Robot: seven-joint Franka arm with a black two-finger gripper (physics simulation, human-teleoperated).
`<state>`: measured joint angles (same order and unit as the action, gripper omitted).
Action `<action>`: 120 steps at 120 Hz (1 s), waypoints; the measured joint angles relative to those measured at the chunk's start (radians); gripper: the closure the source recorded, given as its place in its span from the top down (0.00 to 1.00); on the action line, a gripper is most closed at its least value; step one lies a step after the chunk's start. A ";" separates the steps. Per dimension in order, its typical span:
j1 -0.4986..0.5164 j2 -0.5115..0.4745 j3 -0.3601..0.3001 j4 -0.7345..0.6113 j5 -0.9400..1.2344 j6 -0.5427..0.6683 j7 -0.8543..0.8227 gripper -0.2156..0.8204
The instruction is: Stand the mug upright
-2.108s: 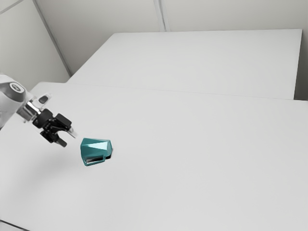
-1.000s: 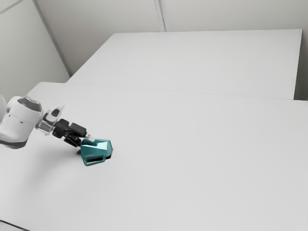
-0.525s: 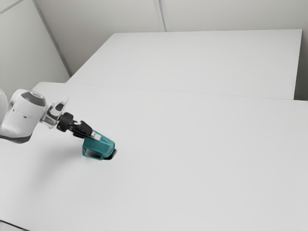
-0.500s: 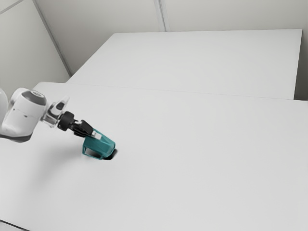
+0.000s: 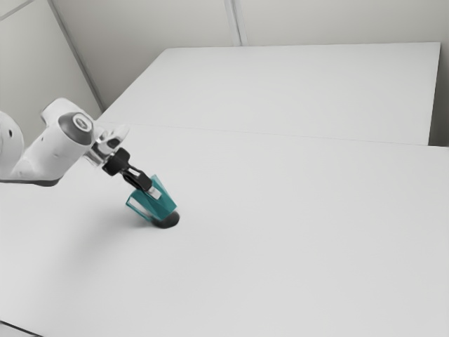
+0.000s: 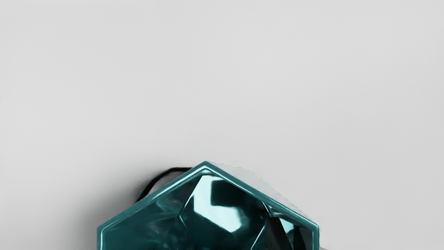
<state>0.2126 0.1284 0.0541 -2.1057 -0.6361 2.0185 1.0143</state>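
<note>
The mug [image 5: 163, 201] is leaning at a slant over the worktop [image 5: 302, 239], neither lying flat nor standing upright. Its mouth is facing up toward the hand, its base is pointing down toward the exterior view's right, and its handle [image 5: 139, 210] is sticking out on the exterior view's left. A dark shadow [image 5: 167, 222] is spreading under the base; whether the base is touching the worktop, I cannot tell.

The mug is sitting nearer the worktop's edge on the exterior view's left than the opposite edge, and well apart from the far edge.

The gripper [image 5: 152, 190] is reaching down at a slant and pinching the mug near its rim. 1 pale fingertip [image 5: 155, 193] is pressing on the outside of the wall; the other is hiding from the exterior view. The arm [image 5: 52, 151] is coming in from the exterior view's left.

In the wrist view, the 6-sided rim is framing the shiny teal inside, where a dark slanting shape is showing; whether it is a finger or a reflection, I cannot tell. Beyond the worktop's far edge, a 2nd white surface [image 5: 295, 88] is stretching toward the wall [image 5: 140, 28].
</note>
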 joint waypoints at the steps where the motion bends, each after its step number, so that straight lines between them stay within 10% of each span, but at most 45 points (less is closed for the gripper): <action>1: -0.006 -0.003 0.000 0.000 0.016 0.006 -0.002 0.05; 37: -0.098 -0.055 -0.024 -0.068 0.383 0.235 -0.064 0.04; 120: -0.179 -0.109 -0.152 -0.190 0.462 0.412 -0.264 0.03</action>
<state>0.0333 0.0198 -0.0976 -2.2961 -0.1736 2.4310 0.7506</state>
